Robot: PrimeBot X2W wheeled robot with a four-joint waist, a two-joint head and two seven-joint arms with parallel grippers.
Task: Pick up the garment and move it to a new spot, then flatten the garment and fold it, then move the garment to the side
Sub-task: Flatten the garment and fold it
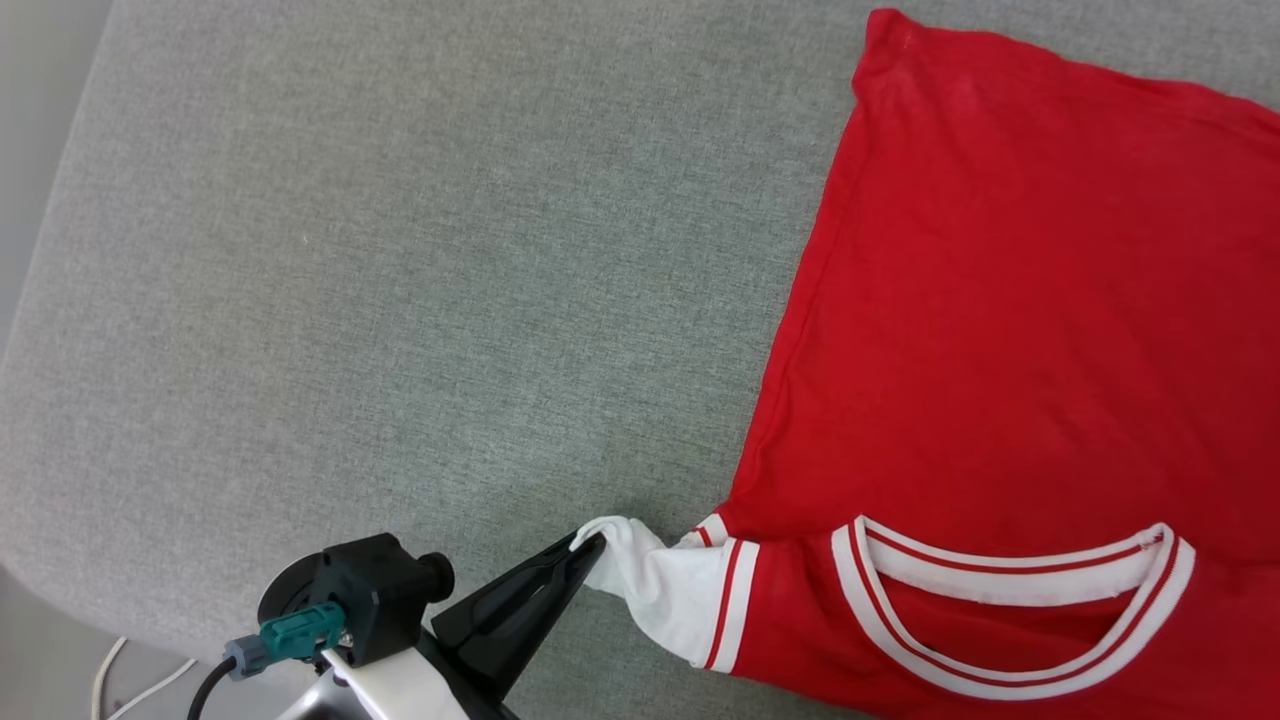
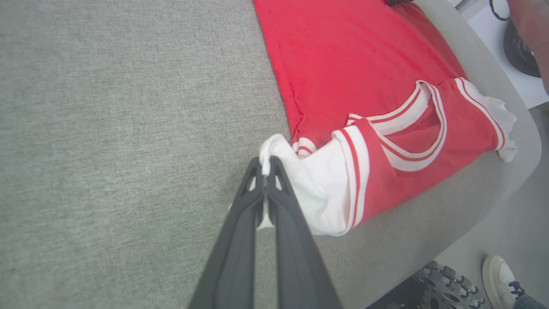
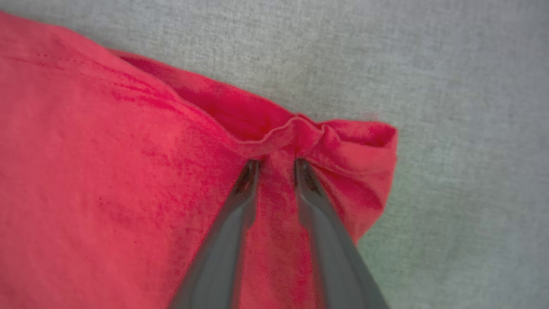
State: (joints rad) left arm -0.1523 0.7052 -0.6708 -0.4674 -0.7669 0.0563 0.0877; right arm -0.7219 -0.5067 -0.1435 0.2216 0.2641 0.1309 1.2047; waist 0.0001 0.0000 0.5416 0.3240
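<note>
My left gripper (image 1: 590,548) is closed tight on the very tip of the white sleeve (image 1: 660,590), the two dark fingers (image 2: 240,240) pressed together with a nub of white cloth poking out just past them. From that pinch the sleeve stretches away to the right of my fingertips, drawn taut, to its red-striped cuff band and the shoulder.

The garment (image 1: 1000,330) lies flat on the grey padded surface (image 1: 400,300), all of it to the right of my left hand. Its long axis runs from the striped collar (image 1: 1010,570), which sits level with my left fingertips and nearest to me, out to the hem on the far side; the body leans a little rightward as it goes away. The neck opening faces me. The side showing is plain red.

My right gripper (image 3: 276,165) is at a corner of the red cloth, fingers lying over it with a narrow strip of fabric between them. The cloth is gathered into a pucker just beyond the tips, so it seems nipped there, though this view is soft.

Beyond the surface's edge, below my left hand, a person's white shoe (image 2: 497,274) is on the floor.
</note>
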